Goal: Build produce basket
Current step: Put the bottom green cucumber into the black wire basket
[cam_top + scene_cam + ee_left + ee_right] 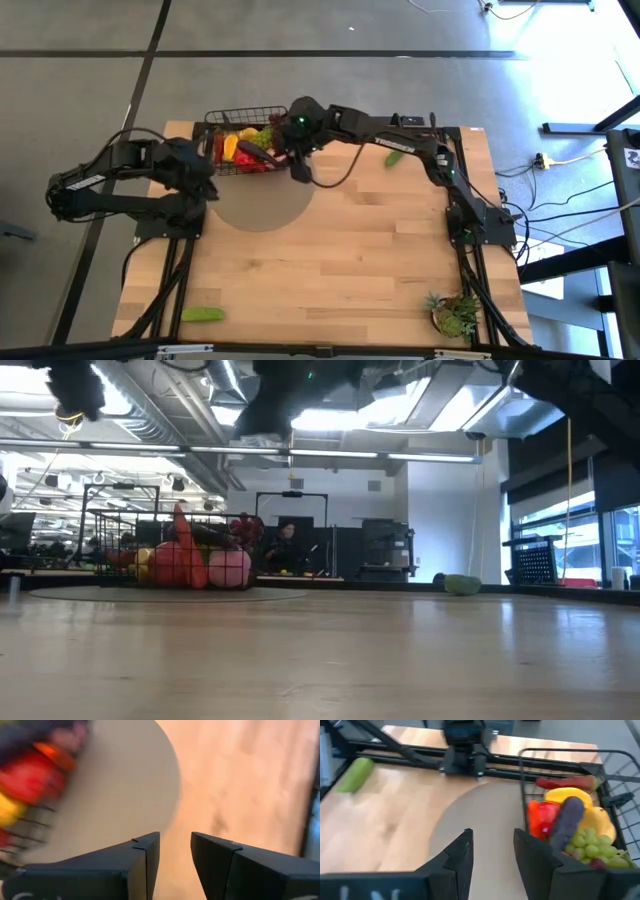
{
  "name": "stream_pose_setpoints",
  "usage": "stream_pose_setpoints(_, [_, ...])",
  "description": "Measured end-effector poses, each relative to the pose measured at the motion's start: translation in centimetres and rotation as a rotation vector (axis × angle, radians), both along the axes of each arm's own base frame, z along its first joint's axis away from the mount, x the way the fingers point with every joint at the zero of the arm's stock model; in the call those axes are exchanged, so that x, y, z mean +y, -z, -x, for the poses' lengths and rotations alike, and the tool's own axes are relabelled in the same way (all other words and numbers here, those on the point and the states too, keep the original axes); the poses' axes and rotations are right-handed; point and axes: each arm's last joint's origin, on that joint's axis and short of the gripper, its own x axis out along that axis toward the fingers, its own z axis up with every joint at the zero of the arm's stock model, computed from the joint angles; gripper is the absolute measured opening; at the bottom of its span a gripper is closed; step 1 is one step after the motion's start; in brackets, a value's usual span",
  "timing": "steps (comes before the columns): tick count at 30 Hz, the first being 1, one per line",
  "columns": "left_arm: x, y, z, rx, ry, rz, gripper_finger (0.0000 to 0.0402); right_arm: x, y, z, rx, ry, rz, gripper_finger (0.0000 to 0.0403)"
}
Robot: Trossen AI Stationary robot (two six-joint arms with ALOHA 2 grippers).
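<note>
Two green pieces (pixel 396 157) lie loose on the desk (pixel 340 260) from above, well apart from the loaded basket (pixel 245 140), so the job looks mostly done. Left wrist view: the left end effector (pixel 175 851) is parted and empty. Right wrist view: the right end effector (pixel 492 851) gapes empty beside eggplant (pixel 566 822) and grapes (pixel 585 842).

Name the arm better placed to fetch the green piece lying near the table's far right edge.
Right. The green piece lies beside the right arm's forearm; the right gripper, open and empty, hovers by the basket. The left gripper sits across the basket.

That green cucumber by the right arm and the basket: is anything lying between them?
In the high view, only the right arm's links cross between the cucumber and the basket; no other produce lies there.
</note>
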Motion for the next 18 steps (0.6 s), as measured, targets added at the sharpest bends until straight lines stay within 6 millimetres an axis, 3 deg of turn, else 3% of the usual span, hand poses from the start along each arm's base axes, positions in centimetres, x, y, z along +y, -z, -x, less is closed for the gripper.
stream_pose_setpoints(13, [-1.8, 0.9, 0.9, 0.092, 0.241, 0.270, 0.0100, 6.9, -5.1, 3.1, 0.036, -0.025, 0.009, 0.0133])
stream_pose_setpoints(18, [-2.5, 3.4, -0.2, 0.138, 0.303, 0.342, 0.0100, 8.6, -5.9, 3.7, 0.048, -0.029, -0.022, 0.0133])
